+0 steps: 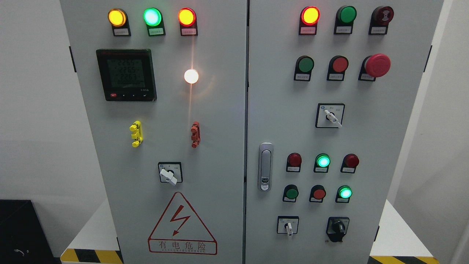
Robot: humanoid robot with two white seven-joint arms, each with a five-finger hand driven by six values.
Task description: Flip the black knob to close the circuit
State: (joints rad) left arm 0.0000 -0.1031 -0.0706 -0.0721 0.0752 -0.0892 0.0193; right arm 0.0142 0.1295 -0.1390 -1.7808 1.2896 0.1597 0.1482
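A smooth grey metal cabinet with two doors fills the view. The black knob, a stubby plastic rotary switch, sits at the lower right of the right door, beside a small white lever switch. Round glossy lamps glow above. No hand shows, so its state cannot be told.

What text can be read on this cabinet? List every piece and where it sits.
"有电危险": under the lightning bolt on the red warning triangle sign.
Line of small letters beneath it: too blurred to read.
Digits on the meter display: too faint to read surely.
Labels under the lamps, buttons and black knob: too small.
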